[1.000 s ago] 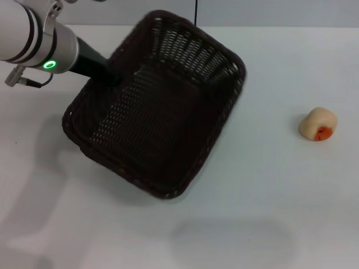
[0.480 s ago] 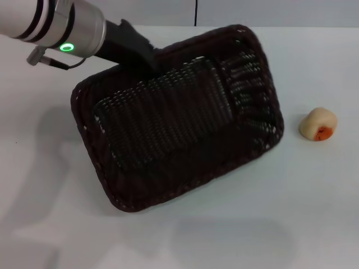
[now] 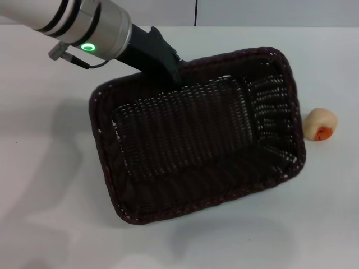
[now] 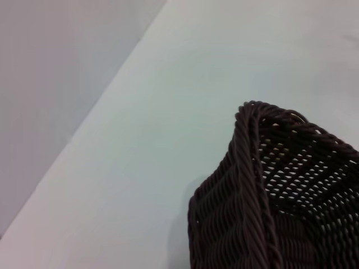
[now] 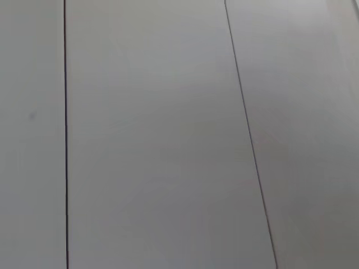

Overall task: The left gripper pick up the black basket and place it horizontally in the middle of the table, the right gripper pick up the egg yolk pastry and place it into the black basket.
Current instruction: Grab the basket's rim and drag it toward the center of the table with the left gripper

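The black basket is held tilted above the white table, its long side running roughly left to right with the right end nearer the table. My left gripper is shut on the basket's far rim, coming in from the upper left. The left wrist view shows a corner of the basket's braided rim over the table. The egg yolk pastry, cream with an orange-red patch, lies on the table just right of the basket. My right gripper is out of view.
The table's far edge runs along the top of the head view. The right wrist view shows only pale panels with dark seams.
My left gripper has carried the basket right and toward the table's middle, turning it from a diagonal to a nearly horizontal lie. Its right end now sits close to the pastry, which has not moved.
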`<state>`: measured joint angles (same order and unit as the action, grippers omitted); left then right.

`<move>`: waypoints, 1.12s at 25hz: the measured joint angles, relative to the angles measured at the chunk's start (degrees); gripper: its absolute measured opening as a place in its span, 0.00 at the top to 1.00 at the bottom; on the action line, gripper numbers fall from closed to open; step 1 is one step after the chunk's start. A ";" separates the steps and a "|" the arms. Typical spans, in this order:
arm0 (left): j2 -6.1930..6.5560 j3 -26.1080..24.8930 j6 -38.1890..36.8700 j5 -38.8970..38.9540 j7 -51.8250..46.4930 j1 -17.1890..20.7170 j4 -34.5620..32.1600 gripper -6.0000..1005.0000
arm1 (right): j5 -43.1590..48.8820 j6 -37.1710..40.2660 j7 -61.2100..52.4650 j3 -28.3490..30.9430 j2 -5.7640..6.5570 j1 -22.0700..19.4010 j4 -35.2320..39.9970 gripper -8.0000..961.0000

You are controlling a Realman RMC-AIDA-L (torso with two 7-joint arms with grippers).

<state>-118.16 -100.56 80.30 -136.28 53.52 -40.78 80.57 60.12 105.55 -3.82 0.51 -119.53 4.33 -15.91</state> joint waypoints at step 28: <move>-0.06 -2.83 1.03 8.37 14.10 -11.67 -22.82 0.81 | 0.16 0.18 0.29 -0.51 0.00 0.25 -0.11 0.12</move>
<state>-118.22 -103.39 81.33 -127.91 67.62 -52.45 57.75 60.27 105.73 -3.53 0.00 -119.53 4.58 -16.02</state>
